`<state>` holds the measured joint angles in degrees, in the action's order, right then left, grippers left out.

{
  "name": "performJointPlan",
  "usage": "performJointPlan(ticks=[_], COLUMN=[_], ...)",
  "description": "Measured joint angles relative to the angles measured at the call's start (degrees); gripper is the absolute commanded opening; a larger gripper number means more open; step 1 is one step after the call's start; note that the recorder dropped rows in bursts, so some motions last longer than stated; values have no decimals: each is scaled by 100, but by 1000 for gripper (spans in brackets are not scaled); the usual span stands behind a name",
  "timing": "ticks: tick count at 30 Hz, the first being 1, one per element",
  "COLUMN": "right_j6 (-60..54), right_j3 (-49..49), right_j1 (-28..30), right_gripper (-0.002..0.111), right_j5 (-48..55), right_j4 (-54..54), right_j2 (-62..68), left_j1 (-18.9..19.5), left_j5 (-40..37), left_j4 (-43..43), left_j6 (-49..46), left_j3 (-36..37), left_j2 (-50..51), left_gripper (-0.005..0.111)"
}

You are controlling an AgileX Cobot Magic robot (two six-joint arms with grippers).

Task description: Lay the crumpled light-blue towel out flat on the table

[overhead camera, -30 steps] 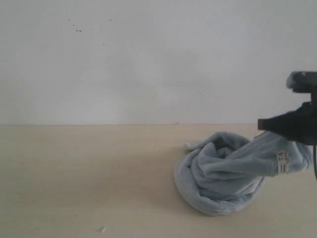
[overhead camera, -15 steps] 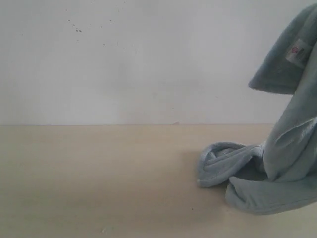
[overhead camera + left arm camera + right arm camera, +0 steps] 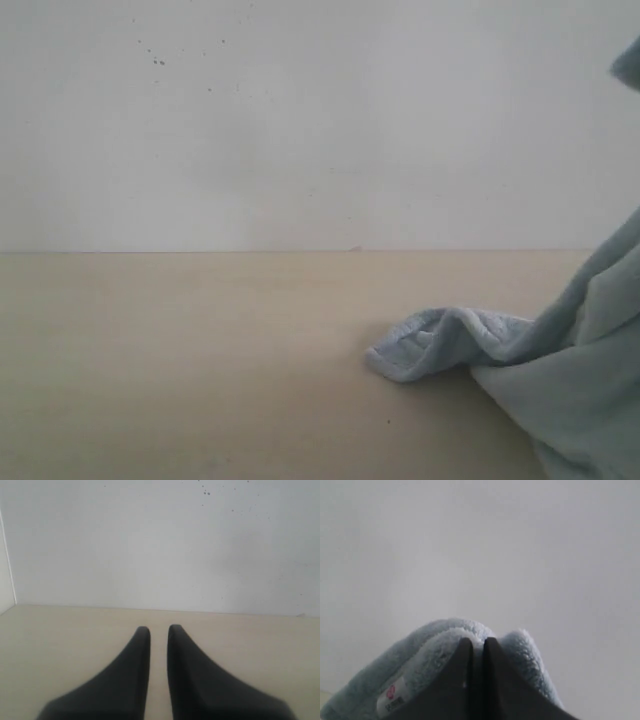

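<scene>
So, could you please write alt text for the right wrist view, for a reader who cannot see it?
The right claw, dark with its jaws pinched together, grips a bunched fold of the fluffy light-blue towel, seen close up against a plain white wall. A small white label with a red mark shows on the towel beside the claw.

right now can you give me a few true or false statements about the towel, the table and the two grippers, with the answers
1. The right gripper is shut on the towel. True.
2. The whole towel lies flat on the table. False: one end is lifted up and out of the exterior view, while a rolled end rests on the table.
3. The left gripper holds a corner of the towel. False: nothing is between its fingers, which stand close together over bare table.
4. A small white label shows on the towel near the right gripper. True.
5. The towel is dark red. False: it is light blue.
</scene>
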<state>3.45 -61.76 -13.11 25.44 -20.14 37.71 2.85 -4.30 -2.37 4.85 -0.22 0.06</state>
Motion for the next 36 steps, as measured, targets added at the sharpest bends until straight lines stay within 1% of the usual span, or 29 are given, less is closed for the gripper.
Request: performJointPlan(ticks=[4, 12, 16, 22, 24, 28, 32, 36], right_j6=[714, 1200, 1271, 1449, 1505, 1530, 1469, 1349], right_j3=[-309, -688, -711, -715, -715, -715, -704, -468], right_j1=[0, 0, 0, 0, 0, 0, 0, 0], right_gripper=[3, 3, 3, 3, 3, 3, 3, 3], right_j5=[131, 287, 690, 1761, 1959, 2075, 2060, 1976], right_j4=[-825, -1273, -1333, -1344, -1331, -1008, -544, -257], right_j2=[-130, -153, -153, -153, -158, -195, -199, -212], left_j1=[0, 0, 0, 0, 0, -15, -203, -227], left_j5=[0, 0, 0, 0, 0, 0, 0, 0], left_j4=[0, 0, 0, 0, 0, 0, 0, 0], left_j6=[0, 0, 0, 0, 0, 0, 0, 0], left_j3=[0, 0, 0, 0, 0, 0, 0, 0], left_j2=[0, 0, 0, 0, 0, 0, 0, 0], left_gripper=[13, 13, 13, 13, 13, 13, 13, 13])
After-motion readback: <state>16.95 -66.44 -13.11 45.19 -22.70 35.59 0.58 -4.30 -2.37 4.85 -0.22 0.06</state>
